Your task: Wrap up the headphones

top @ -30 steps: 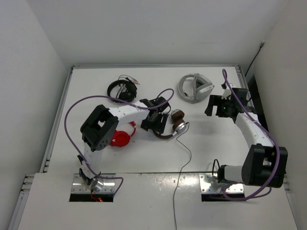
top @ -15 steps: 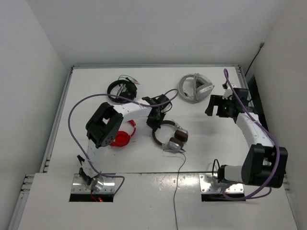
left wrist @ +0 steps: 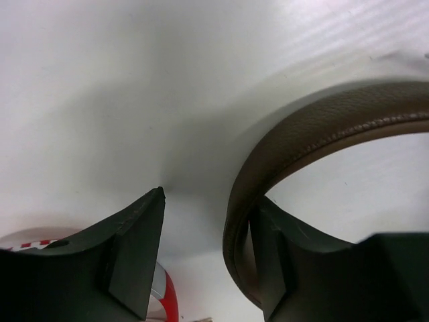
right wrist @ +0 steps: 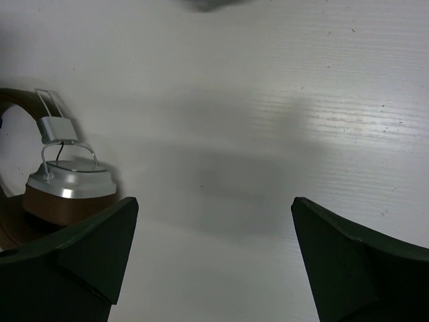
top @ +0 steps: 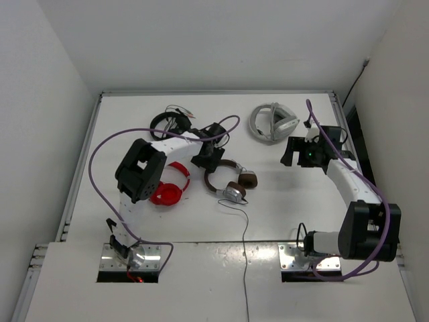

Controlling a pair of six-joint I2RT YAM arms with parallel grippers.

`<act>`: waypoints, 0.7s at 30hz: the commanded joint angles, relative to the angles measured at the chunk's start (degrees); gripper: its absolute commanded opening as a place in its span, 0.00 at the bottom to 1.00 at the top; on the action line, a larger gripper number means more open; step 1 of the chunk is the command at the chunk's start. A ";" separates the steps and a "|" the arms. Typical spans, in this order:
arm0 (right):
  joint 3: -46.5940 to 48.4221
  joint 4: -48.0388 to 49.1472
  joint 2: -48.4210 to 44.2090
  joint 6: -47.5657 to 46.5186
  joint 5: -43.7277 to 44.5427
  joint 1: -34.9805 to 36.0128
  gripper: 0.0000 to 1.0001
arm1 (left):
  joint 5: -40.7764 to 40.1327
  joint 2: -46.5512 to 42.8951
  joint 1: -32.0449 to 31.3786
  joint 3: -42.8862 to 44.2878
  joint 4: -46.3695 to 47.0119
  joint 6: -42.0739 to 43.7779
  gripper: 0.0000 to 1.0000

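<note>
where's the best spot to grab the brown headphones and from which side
The headband, from above: the headphones lie flat, and the band is a thin arch that open jaws can span, unlike the bulky silver ear cups. The left gripper sits there, open.

The top camera is looking down on the whole counter [top: 288,208], with the headphones [top: 247,179] near its middle. The left wrist camera is pressing close to their headband [left wrist: 322,121], while the right wrist camera is facing one ear cup [right wrist: 70,188] from farther right.
</note>
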 commanded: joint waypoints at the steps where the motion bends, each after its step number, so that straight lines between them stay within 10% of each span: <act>1: 0.60 1.58 0.30 -0.54 -1.07 0.11 0.97 | -1.44 0.46 0.89 0.24 3.16 -1.34 0.58; 21: 0.08 1.58 0.30 -0.54 -2.12 0.11 0.97 | 6.91 2.31 0.28 2.18 9.49 6.48 0.54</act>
